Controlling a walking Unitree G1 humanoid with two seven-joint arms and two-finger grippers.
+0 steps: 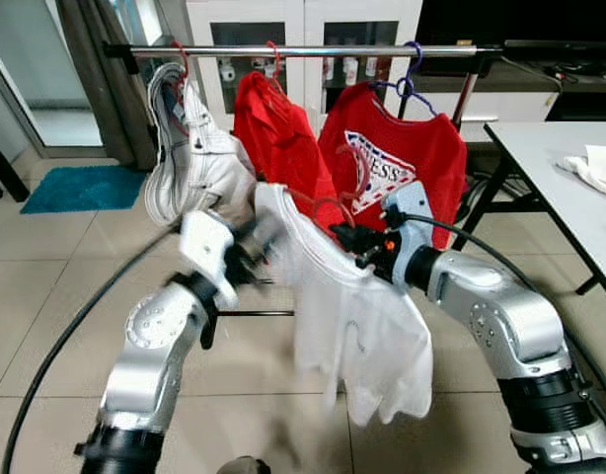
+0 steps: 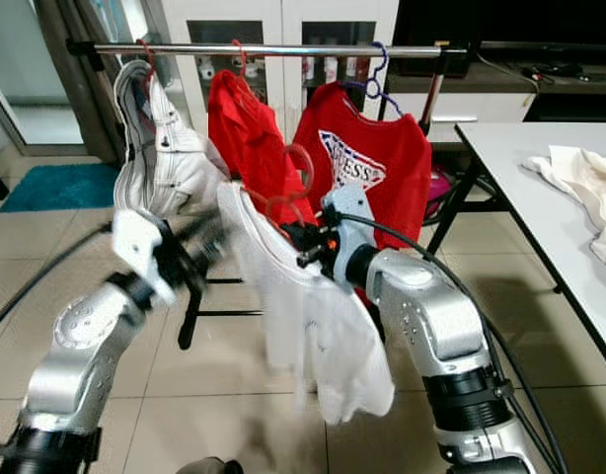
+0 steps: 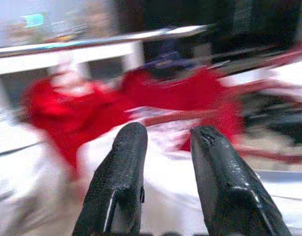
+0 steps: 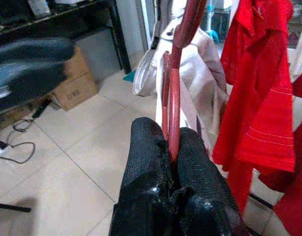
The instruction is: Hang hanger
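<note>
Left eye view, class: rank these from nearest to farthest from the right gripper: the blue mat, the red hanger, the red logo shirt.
1. Red hanger: pinched in the right gripper.
2. Red logo shirt: hanging just behind.
3. Blue mat: on the floor, far left.

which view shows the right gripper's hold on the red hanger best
The right wrist view: both fingers clamp the red hanger up close. The eye views show the hanger's hook above the right gripper, small and far.
</note>
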